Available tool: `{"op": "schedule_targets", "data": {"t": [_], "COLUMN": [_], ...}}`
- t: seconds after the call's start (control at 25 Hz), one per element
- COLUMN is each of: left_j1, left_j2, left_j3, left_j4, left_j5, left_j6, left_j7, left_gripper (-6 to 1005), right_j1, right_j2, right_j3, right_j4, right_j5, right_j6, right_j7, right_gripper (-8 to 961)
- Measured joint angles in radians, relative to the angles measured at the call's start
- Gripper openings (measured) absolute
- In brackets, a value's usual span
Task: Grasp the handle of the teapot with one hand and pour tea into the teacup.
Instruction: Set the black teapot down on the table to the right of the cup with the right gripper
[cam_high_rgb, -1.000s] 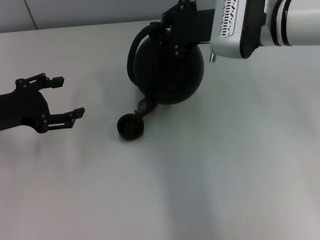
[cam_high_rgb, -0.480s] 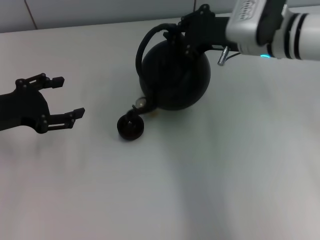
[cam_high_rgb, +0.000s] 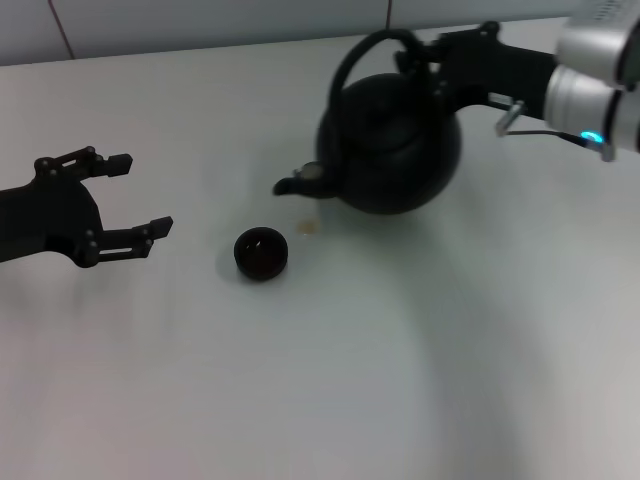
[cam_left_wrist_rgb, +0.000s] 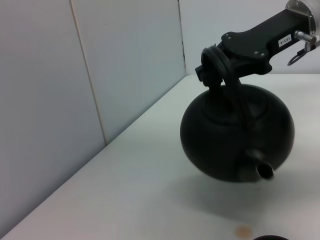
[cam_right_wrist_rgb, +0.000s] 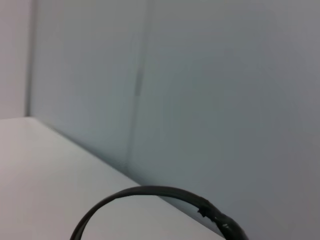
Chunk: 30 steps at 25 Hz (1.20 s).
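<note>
The black teapot hangs roughly level at the back right, and its spout points left, apart from the teacup. My right gripper is shut on the upper span of the arched handle. The small black teacup stands on the table, in front and to the left of the spout. In the left wrist view the teapot is raised off the table with its shadow below it, and the right gripper clamps the handle. The right wrist view shows only the handle's arc. My left gripper is open and empty at the far left.
A small brownish drip lies on the white table between teacup and teapot; it also shows in the left wrist view. A pale panelled wall runs along the table's back edge.
My right arm has drawn the teapot to the right, away from the teacup, and tipped it back from its pouring tilt to level. The spout no longer hangs over the cup. The left arm has not moved.
</note>
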Motion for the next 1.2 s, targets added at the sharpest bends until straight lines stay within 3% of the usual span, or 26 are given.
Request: {"op": "schedule_targets", "data": {"t": [0.4,1.2], "left_j1": [0.001,0.002], "left_j2": [-0.002,-0.003], "left_j3": [0.003,0.005], "left_j4": [-0.005,-0.005], "left_j5": [-0.002,0.0], "left_j6": [0.0,0.002], "left_j7": [0.0,0.002], "left_gripper": [870,870], "right_j1": [-0.042,-0.037], "right_j2": [-0.006,-0.009], "right_j3": [0.114,0.134], "right_j4": [0.108,0.165], "right_j5": [0.047,0.048], "right_j6": [0.001,0.006], "right_j7": [0.002,0.002], "right_gripper": [96,96]}}
